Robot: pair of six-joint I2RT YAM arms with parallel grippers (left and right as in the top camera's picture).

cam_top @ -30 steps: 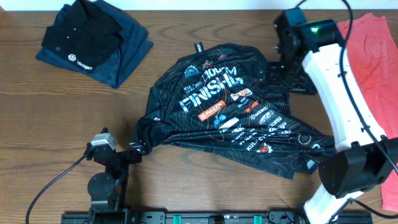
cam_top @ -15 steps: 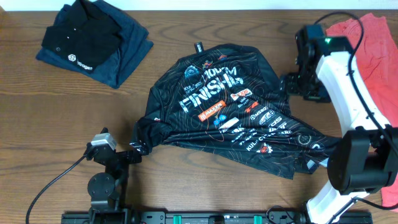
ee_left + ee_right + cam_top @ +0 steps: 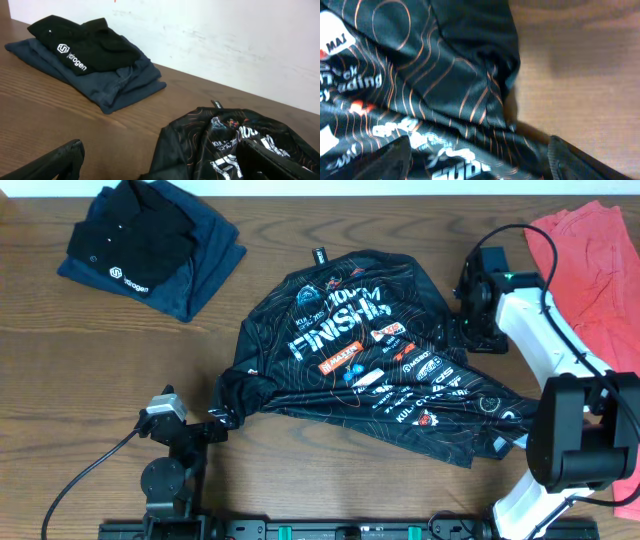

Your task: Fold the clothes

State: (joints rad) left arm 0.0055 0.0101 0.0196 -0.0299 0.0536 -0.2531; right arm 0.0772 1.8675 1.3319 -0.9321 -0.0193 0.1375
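The black jersey [image 3: 350,350] with orange contour lines and sponsor logos lies crumpled and spread at the table's middle, print up. My left gripper [image 3: 222,420] is raised at the bunched left sleeve. In the left wrist view the left gripper [image 3: 160,162] is open, with the jersey [image 3: 215,140] lying ahead and between its fingers. My right gripper [image 3: 466,315] is at the jersey's right edge. In the right wrist view the right gripper [image 3: 480,152] is open, just above the jersey's fabric [image 3: 445,85], and grips nothing.
A black polo with a white logo [image 3: 135,240] lies on folded dark blue clothes at the back left, also in the left wrist view [image 3: 85,47]. A coral-red garment [image 3: 590,250] lies at the right edge. The bare wooden table [image 3: 80,370] shows on the left.
My right arm swung right, off the jersey's upper right part, then came back and down to its right edge. The jersey and the left arm have not moved.
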